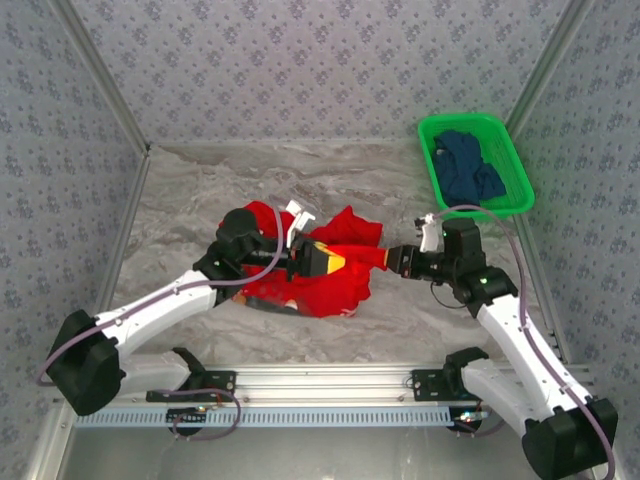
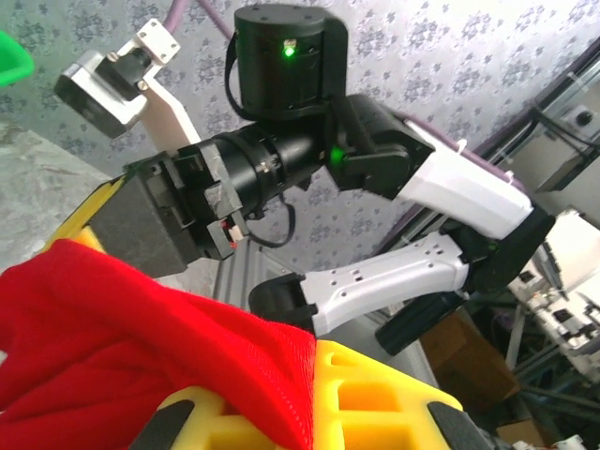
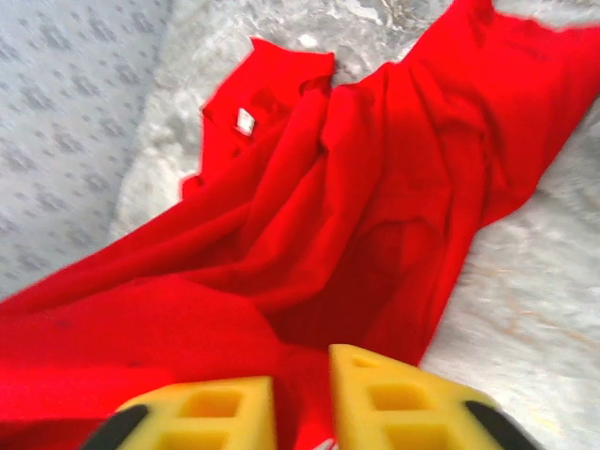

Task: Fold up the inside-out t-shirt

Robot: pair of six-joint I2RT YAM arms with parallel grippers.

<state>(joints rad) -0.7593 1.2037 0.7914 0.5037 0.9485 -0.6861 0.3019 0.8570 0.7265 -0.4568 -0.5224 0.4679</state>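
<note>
The inside-out t-shirt (image 1: 322,292) lies crumpled in the middle of the table, bright red, with one part pulled up and stretched between the two grippers. My left gripper (image 1: 328,260) is shut on a fold of it; in the left wrist view the red cloth (image 2: 112,328) is pinched between the yellow fingers (image 2: 384,394). My right gripper (image 1: 386,257) faces it from the right. In the right wrist view its yellow fingers (image 3: 394,403) stand a little apart, with red cloth (image 3: 356,187) lying in the gap. A small white tag (image 3: 246,121) shows near the collar.
A green basket (image 1: 470,119) holding a dark navy garment (image 1: 468,168) stands at the back right. Patterned walls close the table in on three sides. Bare marble tabletop (image 1: 200,190) lies at the back left.
</note>
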